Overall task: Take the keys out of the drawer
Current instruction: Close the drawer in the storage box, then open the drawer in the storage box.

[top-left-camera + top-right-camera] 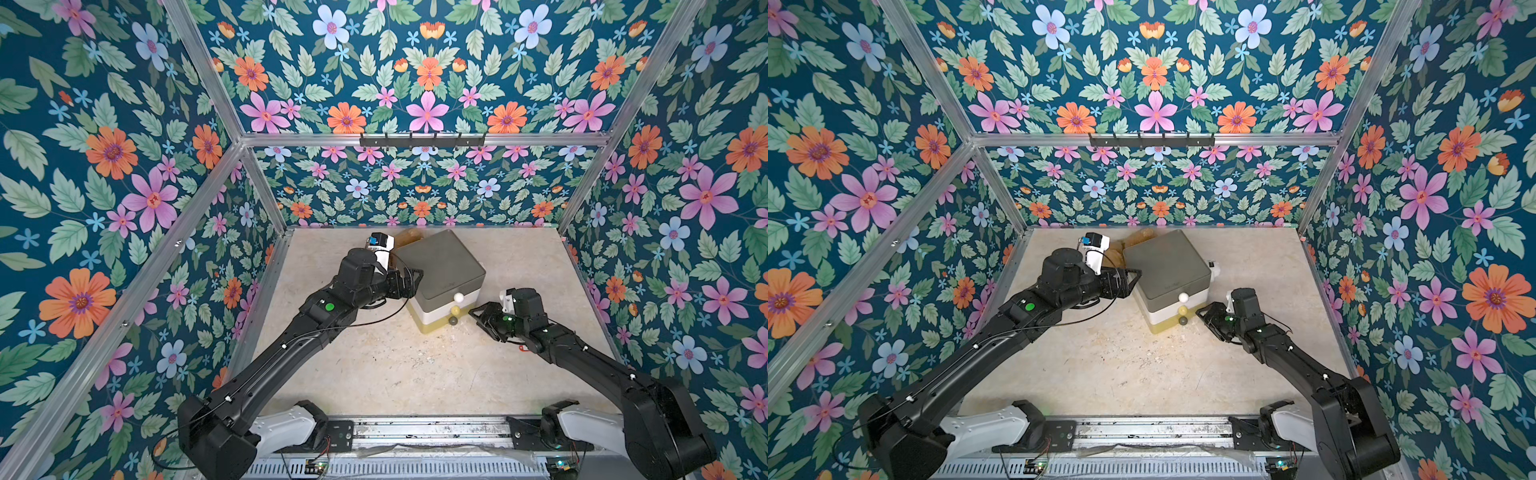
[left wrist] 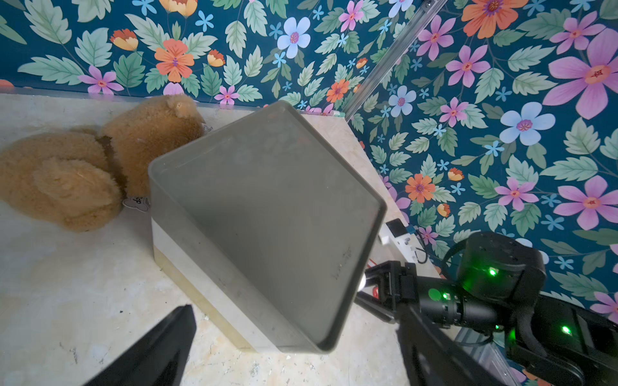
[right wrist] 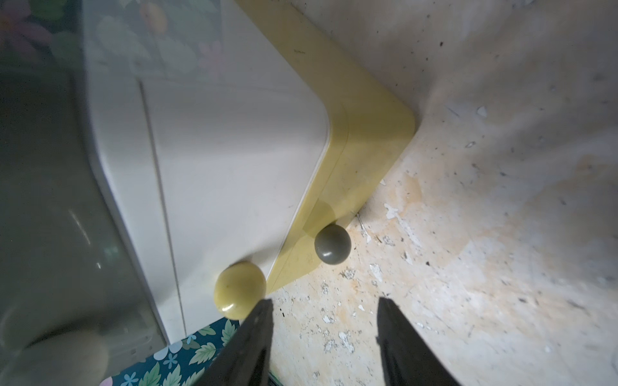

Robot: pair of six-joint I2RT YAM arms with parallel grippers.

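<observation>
Looking down on a pale, scuffed table [image 1: 374, 365] boxed in by floral walls. Seeing the left arm [image 1: 291, 345] stretched in from 7 o'clock and the right arm [image 1: 582, 353] from 5 o'clock, both black. Finding a chest [image 1: 440, 266] just past centre toward 12 o'clock, turned cornerwise, stacked as grey drawer on top, white in the middle, yellow at the bottom, all three looking shut. Spotting a tan plush [image 2: 67, 180] lying at the chest's 11 o'clock, pressed close to its back corner. Placing the left gripper [image 1: 411, 284] at the chest's 9 o'clock, just beside the side wall, jaws spread wide in the left wrist view, framing the chest's near corner, clamped on nothing. Placing the right gripper [image 3: 324, 302] at the chest's 5 o'clock, low over the table, jaws partly apart with only bare table between, holding nothing; one finger [image 3: 254, 334] just beside the yellow knob [image 3: 240, 289]. Counting three ball knobs on the face turned toward 5 o'clock: white knob [image 1: 458, 297] on the grey drawer, yellow on the white, grey knob [image 3: 332, 245] on the yellow. Cannot tell where the keys lie. Catching only a red speck [image 1: 524, 348] on the table under the right arm, at the chest's 4 o'clock, too small to name
</observation>
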